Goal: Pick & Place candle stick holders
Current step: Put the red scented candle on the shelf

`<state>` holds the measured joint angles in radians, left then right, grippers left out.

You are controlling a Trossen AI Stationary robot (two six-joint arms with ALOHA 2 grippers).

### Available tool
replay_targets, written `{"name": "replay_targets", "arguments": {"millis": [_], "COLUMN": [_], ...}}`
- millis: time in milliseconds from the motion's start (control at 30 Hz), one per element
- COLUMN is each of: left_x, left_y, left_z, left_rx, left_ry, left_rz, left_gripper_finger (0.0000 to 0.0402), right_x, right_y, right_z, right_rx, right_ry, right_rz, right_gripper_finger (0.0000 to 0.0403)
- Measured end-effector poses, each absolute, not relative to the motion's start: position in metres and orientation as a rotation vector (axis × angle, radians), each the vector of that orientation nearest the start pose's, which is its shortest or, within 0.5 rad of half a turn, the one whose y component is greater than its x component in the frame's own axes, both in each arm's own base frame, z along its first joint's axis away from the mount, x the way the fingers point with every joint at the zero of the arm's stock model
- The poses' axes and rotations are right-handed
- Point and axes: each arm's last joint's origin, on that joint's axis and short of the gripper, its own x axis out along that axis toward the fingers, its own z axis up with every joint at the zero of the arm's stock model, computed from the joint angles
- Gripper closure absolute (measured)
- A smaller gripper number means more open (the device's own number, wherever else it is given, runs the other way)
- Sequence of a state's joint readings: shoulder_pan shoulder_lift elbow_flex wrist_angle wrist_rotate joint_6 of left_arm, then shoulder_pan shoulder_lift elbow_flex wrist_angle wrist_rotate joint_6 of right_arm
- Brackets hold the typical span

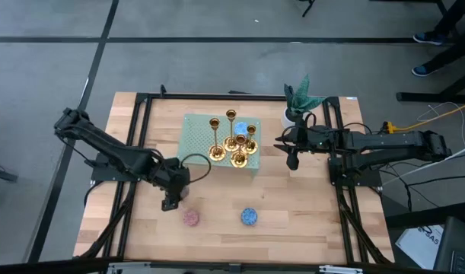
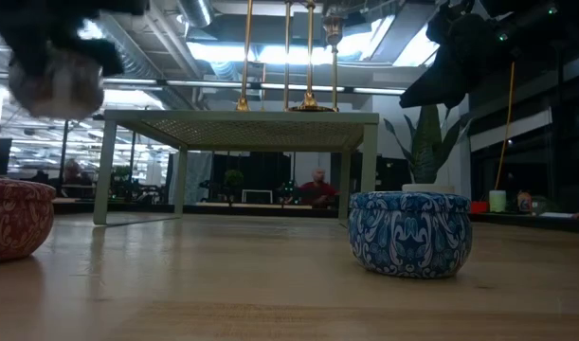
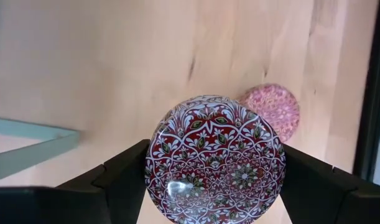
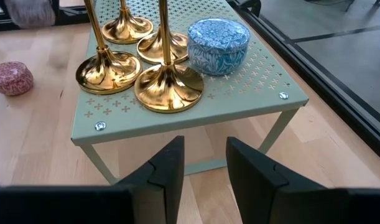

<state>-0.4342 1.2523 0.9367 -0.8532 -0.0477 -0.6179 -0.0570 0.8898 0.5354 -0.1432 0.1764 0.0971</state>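
Holders [image 1: 234, 144] stand in a tight cluster on the green stand [image 1: 192, 129] in the middle of the surface [image 1: 308, 213], four brass sticks with their flared bases nearly touching; a blue tin [image 4: 217, 37] sits just beside them on the same perforated top. I judge they were set there close together, so any grab has to come in from the outer edge.

On the left, my left claw [image 1: 171, 199] hangs over the front of the surface near the pink candle [image 1: 190, 218]. Its fingers [image 3: 115, 180] are spread wide around a red patterned tin [image 3: 214, 158], which fills the gap between them; I take that as a grip on the tin, not on anything the task asks for.

Further right, a second blue tin [image 1: 249, 216] rests on the bare wood, well apart from the stand.

My right claw [image 1: 292, 161] waits just beside the stand's right edge, higher than its top, fingers [image 4: 168, 165] partly apart and holding nothing. A potted plant [image 1: 299, 103] stands behind that arm. The nearest base [image 4: 169, 87] is reachable, though the blue tin and neighbouring stems crowd the approach.
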Motion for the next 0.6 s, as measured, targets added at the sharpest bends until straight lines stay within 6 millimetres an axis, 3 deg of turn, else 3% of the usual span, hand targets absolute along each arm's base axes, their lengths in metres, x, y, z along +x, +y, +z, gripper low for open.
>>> {"name": "replay_targets", "arguments": {"millis": [300, 600], "left_x": [0.194, 0.195], "left_y": [-0.059, -0.005], "left_z": [0.296, 0.303], "left_rx": [-0.227, -0.218], "left_ry": [1.088, 1.135], "left_rz": [0.247, 0.314], "left_gripper_finger": [0.0108, 0.0104], "right_x": [0.188, 0.188], "right_y": [-0.016, -0.016], "right_z": [0.234, 0.233], "right_rx": [0.065, 0.061], "right_ry": [0.486, 0.493], "right_rz": [-0.252, -0.268], "right_gripper_finger": [0.0281, 0.0281]}}
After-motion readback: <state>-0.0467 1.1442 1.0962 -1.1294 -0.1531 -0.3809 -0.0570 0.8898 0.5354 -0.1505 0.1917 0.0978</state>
